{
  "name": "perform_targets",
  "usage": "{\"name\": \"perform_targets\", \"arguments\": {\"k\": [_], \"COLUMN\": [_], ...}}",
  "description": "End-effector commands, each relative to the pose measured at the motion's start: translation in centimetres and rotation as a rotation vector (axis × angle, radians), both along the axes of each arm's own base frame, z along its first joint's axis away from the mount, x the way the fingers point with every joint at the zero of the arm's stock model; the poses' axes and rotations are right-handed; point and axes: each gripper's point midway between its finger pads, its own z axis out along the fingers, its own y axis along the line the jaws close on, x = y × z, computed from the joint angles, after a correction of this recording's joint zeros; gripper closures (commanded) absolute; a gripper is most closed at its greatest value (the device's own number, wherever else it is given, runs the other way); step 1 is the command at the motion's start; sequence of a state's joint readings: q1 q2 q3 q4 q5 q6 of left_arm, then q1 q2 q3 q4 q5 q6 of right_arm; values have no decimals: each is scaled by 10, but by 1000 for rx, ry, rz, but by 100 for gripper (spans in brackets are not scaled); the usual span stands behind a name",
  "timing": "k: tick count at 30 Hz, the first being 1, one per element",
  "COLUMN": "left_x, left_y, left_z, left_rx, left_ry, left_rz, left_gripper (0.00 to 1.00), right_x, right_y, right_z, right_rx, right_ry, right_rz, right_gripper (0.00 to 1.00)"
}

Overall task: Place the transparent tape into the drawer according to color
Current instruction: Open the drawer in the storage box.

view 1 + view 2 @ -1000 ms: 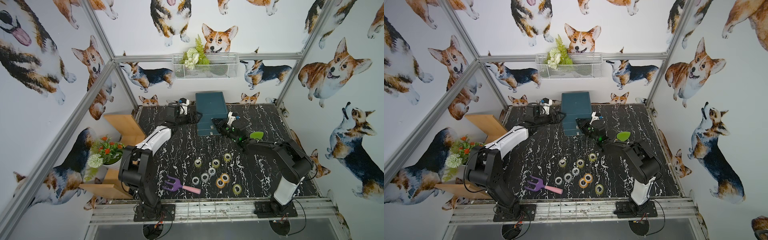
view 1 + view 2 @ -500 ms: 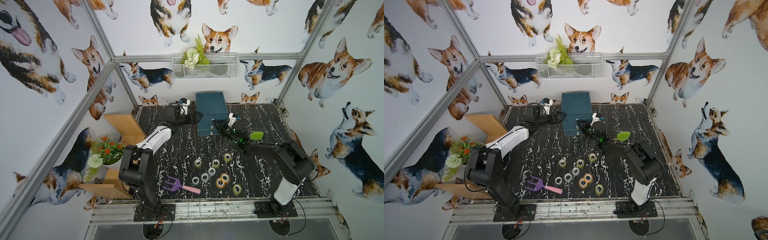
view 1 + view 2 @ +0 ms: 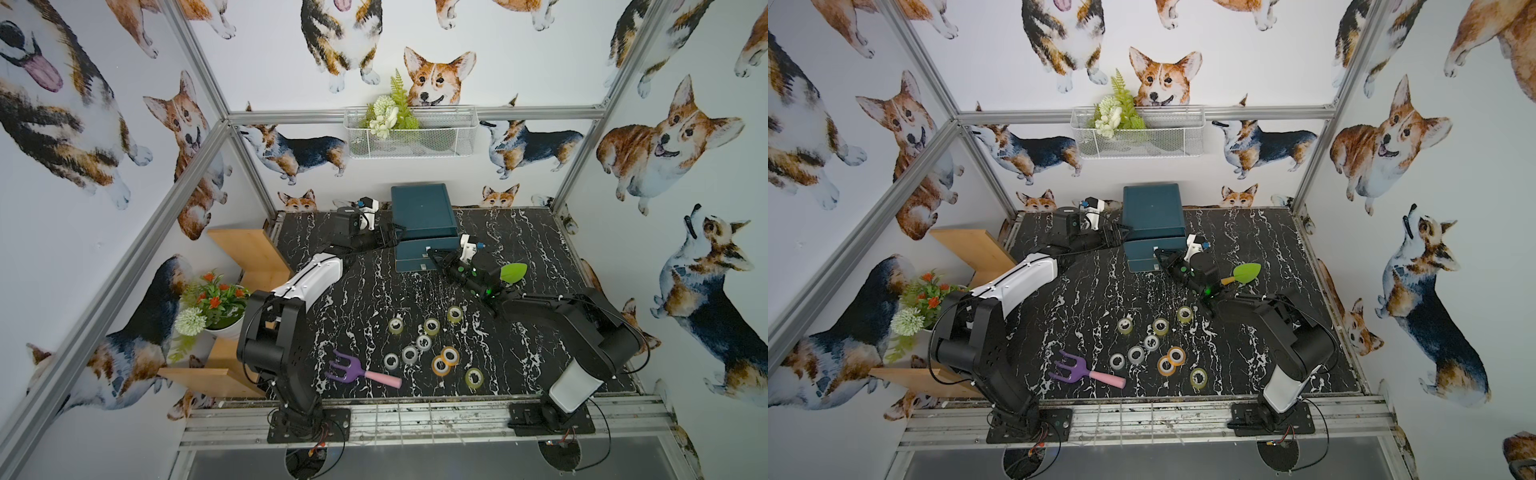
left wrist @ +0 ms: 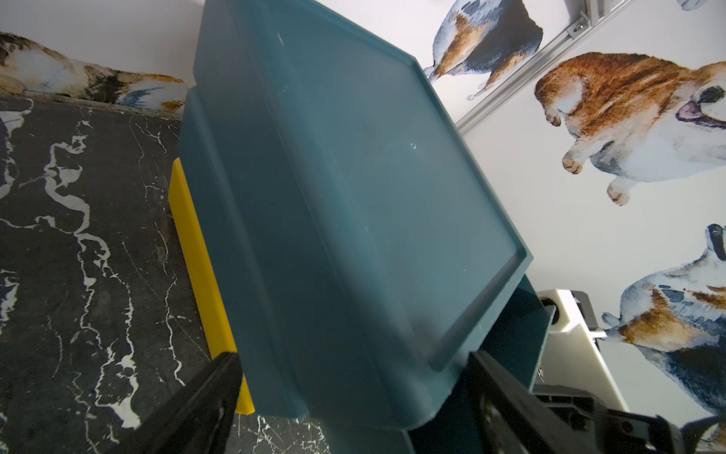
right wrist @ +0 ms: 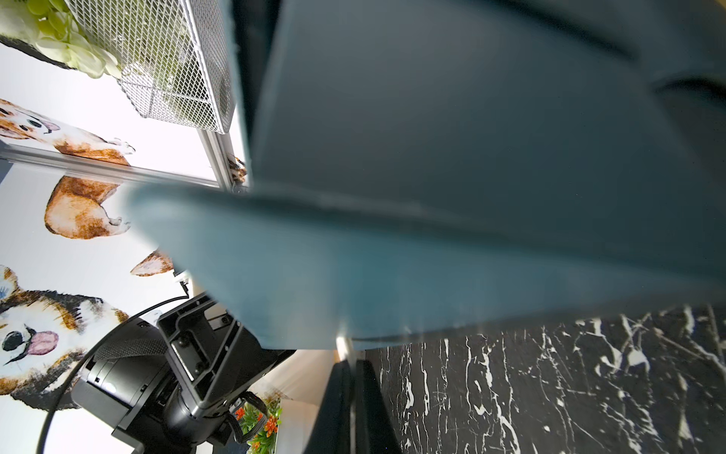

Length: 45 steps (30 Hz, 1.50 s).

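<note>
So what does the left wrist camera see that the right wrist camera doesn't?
Only the left wrist view shows a flat yellow strip beside the base of the dark teal drawer cabinet. Only the right wrist view shows the white wire basket. Both show that cabinet and the black marbled tabletop.

Matt teal plastic drawer unit [image 3: 422,212], smooth marble-patterned tabletop [image 3: 365,299], white metal mesh basket [image 3: 409,141]
</note>
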<state>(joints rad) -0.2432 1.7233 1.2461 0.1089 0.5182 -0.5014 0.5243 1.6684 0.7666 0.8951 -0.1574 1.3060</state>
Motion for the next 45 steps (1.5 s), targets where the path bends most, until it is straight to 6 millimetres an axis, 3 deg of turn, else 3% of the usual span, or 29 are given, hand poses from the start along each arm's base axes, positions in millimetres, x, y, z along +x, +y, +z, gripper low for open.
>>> {"name": "perform_targets", "arguments": {"k": [1,15,27,45], "left_x": [5,6,5,4], "left_y": [3,5,6,6], "left_z": [3,-6,-2,-2], "left_rx": [1,21,22,29], "left_ry": [-17,-5,-10,-12], "left_rz": [16,15,18,14], "left_gripper": [6,7,7,7], "right_x": [-5,-31,-47,-63], "right_y": [3,13,10,11], "right_z": [4,3,-6,-13], "right_rx": [14,17,-10,-42], "right_ry": [-6,21,43,58], "right_rz": [11,33,34,42], "right_gripper": [100,100,100,100]}}
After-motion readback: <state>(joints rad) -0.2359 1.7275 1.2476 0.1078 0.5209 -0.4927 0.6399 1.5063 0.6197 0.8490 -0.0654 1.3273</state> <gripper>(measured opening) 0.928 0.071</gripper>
